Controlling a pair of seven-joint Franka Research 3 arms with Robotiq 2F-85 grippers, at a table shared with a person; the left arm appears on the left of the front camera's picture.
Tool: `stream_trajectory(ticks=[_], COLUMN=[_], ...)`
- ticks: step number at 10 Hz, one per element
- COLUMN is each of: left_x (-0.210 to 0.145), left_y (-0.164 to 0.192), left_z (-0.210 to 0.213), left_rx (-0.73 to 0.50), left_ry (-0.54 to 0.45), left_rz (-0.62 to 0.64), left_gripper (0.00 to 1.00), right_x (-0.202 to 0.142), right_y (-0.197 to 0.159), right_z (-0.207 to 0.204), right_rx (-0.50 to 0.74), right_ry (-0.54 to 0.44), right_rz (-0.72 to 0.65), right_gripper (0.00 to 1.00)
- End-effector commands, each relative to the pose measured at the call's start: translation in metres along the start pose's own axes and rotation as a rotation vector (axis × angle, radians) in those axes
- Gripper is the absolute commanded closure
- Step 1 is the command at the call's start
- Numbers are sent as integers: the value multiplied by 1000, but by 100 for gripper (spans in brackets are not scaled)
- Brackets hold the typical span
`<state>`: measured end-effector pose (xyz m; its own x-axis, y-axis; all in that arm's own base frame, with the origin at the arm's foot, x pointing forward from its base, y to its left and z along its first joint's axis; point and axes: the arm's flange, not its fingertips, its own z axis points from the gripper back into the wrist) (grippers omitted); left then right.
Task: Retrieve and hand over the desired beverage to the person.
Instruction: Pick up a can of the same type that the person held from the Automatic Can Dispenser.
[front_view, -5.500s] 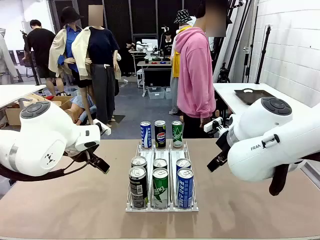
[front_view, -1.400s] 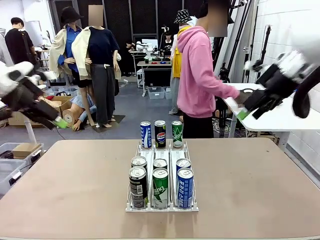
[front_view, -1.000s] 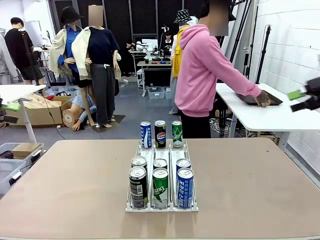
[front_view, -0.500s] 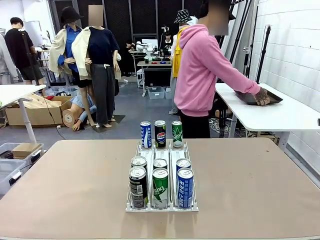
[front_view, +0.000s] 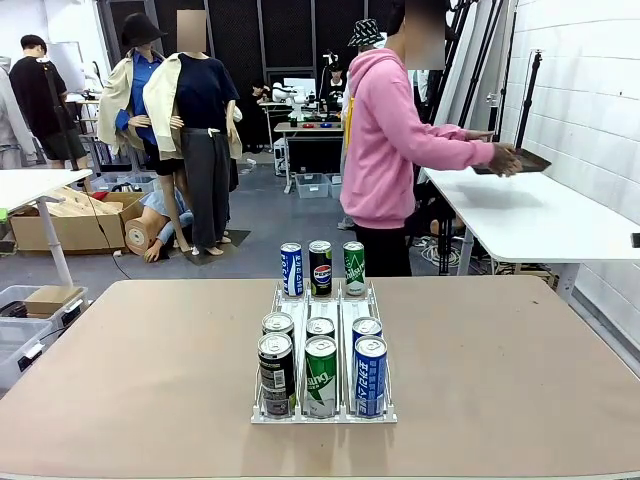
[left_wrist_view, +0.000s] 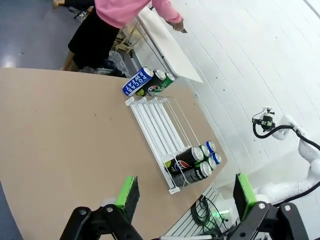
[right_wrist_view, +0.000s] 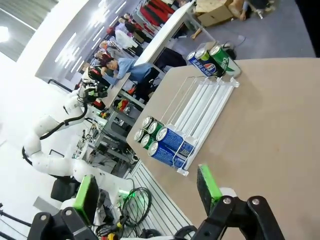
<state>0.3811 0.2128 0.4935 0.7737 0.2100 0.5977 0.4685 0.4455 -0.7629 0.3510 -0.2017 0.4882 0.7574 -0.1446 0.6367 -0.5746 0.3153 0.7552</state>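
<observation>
Left fingers (left_wrist_view: 128, 196) & right fingers (right_wrist_view: 206, 182) spread wide, empty, high over counter (front_view: 130, 380). Cans (front_view: 321, 375) in wire rack (front_view: 300, 303) mid-counter; person (front_view: 390, 140) past far edge faces right w/ tray (front_view: 525, 160). I'd wait for a clear pick, then drop straight onto it.

Bright, even overhead light fills the room; the cans (front_view: 320, 375) throw only soft shadows on the surface (front_view: 150, 380). The front view is sharp; both wrist views bend strongly at their edges.

Right tool (right_wrist_view: 146, 190) wide open over tan table (right_wrist_view: 272, 125), can rack (right_wrist_view: 202, 100) with cans (right_wrist_view: 162, 140) at both ends
</observation>
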Motion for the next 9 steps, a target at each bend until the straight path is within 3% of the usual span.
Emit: stream_trajectory(ticks=[1,9], left_x=[0,0], left_y=[-2,-2], left_z=[-1,-1], left_rx=[-2,-2], left_ry=[-3,-3], left_rz=[2,2], left_gripper=[0,0], right_x=[-5,-5], right_y=[-3,-3], right_z=[2,2], right_rx=[13,13], right_ry=[-16,-16], right_rz=[-9,-9], right_gripper=[0,0])
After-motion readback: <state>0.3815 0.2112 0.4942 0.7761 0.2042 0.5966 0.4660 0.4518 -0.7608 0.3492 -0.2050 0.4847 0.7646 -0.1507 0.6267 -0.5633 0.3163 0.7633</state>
